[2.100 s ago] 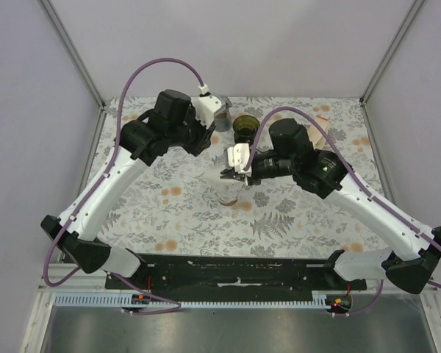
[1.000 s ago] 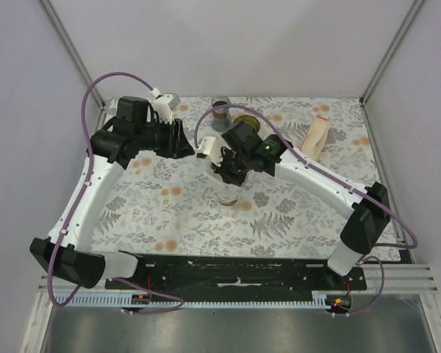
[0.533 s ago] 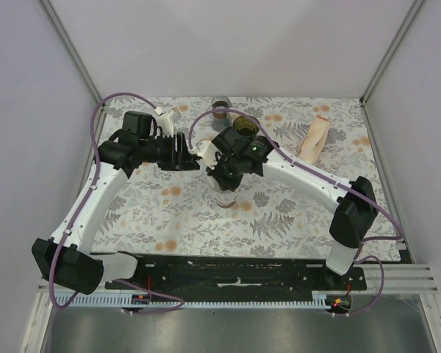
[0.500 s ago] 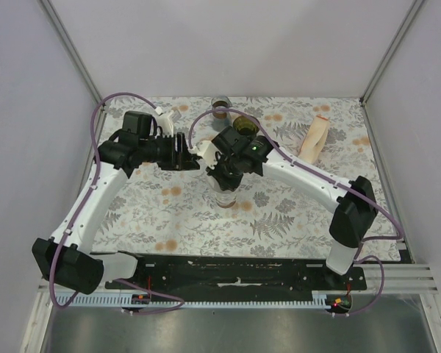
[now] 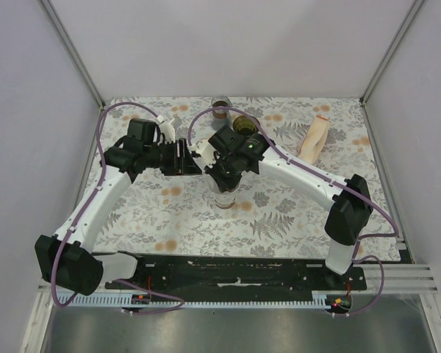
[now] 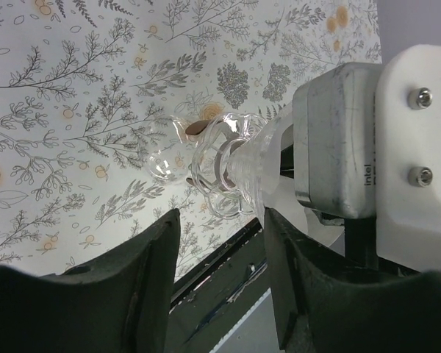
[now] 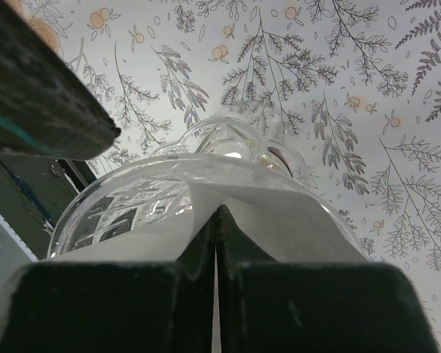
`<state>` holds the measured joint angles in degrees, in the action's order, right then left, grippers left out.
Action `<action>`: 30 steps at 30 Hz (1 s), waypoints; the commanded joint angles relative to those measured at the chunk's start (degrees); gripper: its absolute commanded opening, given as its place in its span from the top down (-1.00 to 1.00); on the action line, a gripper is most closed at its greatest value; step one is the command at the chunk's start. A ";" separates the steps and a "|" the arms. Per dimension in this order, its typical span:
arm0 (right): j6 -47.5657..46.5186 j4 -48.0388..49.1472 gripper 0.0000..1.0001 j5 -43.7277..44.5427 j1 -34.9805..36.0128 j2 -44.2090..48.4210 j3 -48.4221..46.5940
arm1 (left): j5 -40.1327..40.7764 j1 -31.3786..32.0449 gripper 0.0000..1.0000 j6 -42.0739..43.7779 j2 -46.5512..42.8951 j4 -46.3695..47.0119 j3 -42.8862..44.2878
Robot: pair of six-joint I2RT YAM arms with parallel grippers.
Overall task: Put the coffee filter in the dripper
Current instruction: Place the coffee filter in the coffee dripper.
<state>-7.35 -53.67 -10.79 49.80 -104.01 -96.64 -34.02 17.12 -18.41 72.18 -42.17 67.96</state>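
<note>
Pinching coffee filter (image 7: 279,217), between right fingers (image 7: 117,309)

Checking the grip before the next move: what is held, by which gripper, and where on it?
The right gripper is shut on the white coffee filter, pinching its paper edge. The left gripper is open and holds nothing.

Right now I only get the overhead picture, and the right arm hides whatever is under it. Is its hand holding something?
Observer: Yes. Its wrist camera shows the right hand pinched shut on the white coffee filter.
Visitor: Over the green dripper?
Observer: No, at the mouth of the clear glass carafe.
Visitor: And the other hand?
Observer: The left hand is open, nothing between its fingers, facing the carafe.
</note>
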 commanded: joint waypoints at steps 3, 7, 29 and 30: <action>4.81 3.66 0.93 1.47 -0.05 -0.49 -3.11 | -4.40 2.83 -0.14 4.42 0.15 -1.59 4.10; 5.07 3.66 0.90 0.85 0.03 -0.32 -3.12 | -2.63 2.83 -0.14 8.74 0.76 -3.00 6.13; 3.40 4.19 0.26 1.56 0.03 5.04 -3.38 | -1.58 3.53 -0.23 13.93 1.73 -6.43 10.52; 3.31 4.19 0.32 1.73 -0.05 5.13 -3.29 | -1.49 3.44 -0.23 14.02 1.73 -6.43 10.70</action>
<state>-5.10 -53.23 -10.39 49.87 -100.66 -97.97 -31.64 18.90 -7.75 74.85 -47.70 76.58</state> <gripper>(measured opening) 0.371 0.611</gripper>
